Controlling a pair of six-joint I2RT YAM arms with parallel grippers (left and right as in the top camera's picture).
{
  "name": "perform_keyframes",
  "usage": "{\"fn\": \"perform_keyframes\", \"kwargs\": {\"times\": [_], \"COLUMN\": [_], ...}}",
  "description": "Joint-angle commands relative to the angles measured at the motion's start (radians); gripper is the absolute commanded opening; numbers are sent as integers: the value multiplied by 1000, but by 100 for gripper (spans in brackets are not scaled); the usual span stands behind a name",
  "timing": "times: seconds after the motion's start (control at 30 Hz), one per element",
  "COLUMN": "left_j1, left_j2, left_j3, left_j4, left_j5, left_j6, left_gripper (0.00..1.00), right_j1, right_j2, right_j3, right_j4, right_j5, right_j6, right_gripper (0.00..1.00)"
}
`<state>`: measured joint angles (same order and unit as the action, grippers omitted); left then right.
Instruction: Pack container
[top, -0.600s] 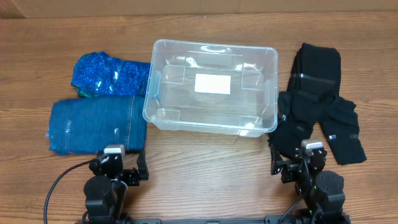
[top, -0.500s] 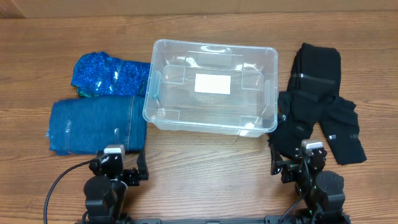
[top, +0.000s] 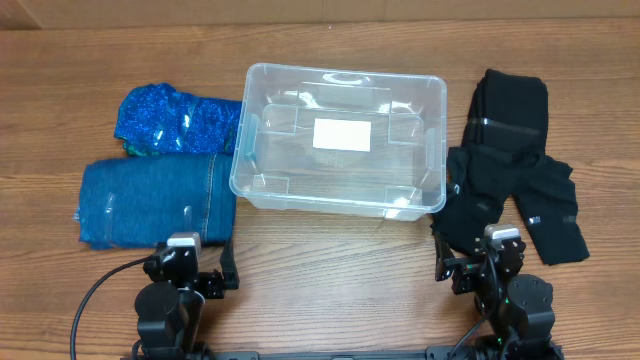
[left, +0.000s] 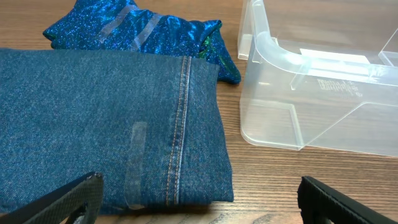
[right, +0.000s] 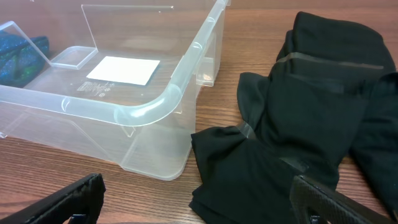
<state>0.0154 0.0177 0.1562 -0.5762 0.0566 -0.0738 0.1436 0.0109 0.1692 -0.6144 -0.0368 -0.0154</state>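
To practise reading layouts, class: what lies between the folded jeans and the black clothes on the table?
The empty clear plastic bin sits between the jeans and the black clothes, as the overhead view shows.

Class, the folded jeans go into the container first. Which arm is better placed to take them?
Left. The left gripper sits open right in front of the folded jeans, left of the container; the right gripper faces the black clothes across it.
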Motion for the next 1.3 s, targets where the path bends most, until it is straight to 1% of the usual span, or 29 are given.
{"fn": "perform_keyframes", "kwargs": {"times": [0.0,0.4,0.47,0.53,0.57,0.6,0.63,0.67,0.7,0.73,0.77,0.8,0.83,0.87,0.9,0.93,0.97,1.0,1.03,1.1,1.13,1.2,1.23,1.27], "left_j1": [4,4,4,4,4,4,4,4,4,4,4,4,4,5,11,40,80,178,241,423,494,660,703,779], "left_j2": [-13,-13,-13,-13,-8,14,60,165,227,332,427,493,589,643,705,793,862,978,1038,1182,1237,1358,1392,1460], "left_j3": [-6,-6,-6,10,51,109,181,295,354,446,533,591,682,731,785,857,906,978,1011,1078,1098,1117,1117,1117], "left_j4": [5,8,5,1,-48,-94,-137,-191,-213,-224,-223,-217,-212,-213,-230,-283,-318,-361,-381,-409,-411,-368,-354,-327], "left_j5": [-4,-3,24,105,108,83,47,5,0,82,228,280,296,265,190,66,14,15,19,26,50,179,220,308], "left_j6": [15,14,10,-75,-133,-153,-160,-159,-159,-159,-107,-69,-69,-70,-90,-152,-172,-174,-174,-173,-173,-159,-132,-55], "left_gripper": [100,100,100,100,100,100,100,100,100,100,100,100,100,100,100,100,100,100,100,100,100,100,100,100], "right_j1": [-8,-8,-8,-8,-8,-8,-8,-8,-8,-8,-8,-8,-8,-8,-8,-8,-8,-8,-8,-8,-8,-8,-8,-8], "right_j2": [-8,-8,-8,-8,-8,-8,-8,-8,-8,-8,-8,-8,-8,-8,-8,-8,-8,-8,-8,-8,-8,-8,-8,-8], "right_j3": [-14,-14,-14,-14,-14,-14,-14,-14,-14,-14,-14,-14,-14,-14,-14,-14,-14,-14,-14,-14,-14,-14,-14,-14], "right_j4": [0,0,0,0,0,0,0,0,0,0,0,0,0,0,0,0,0,0,0,0,0,0,0,0], "right_j5": [-1,-1,-1,-1,-1,-1,-1,-1,-1,-1,-1,-1,-1,-1,-1,-1,-1,-1,-1,-1,-1,-1,-1,-1], "right_j6": [-3,-4,-4,-3,-3,-3,-3,-3,-4,-3,-3,-3,-4,-3,-4,-4,-4,-3,-4,-3,-3,-3,-3,-3], "right_gripper": [100,100,100,100,100,100,100,100,100,100,100,100,100,100,100,100,100,100,100,100,100,100,100,100]}}
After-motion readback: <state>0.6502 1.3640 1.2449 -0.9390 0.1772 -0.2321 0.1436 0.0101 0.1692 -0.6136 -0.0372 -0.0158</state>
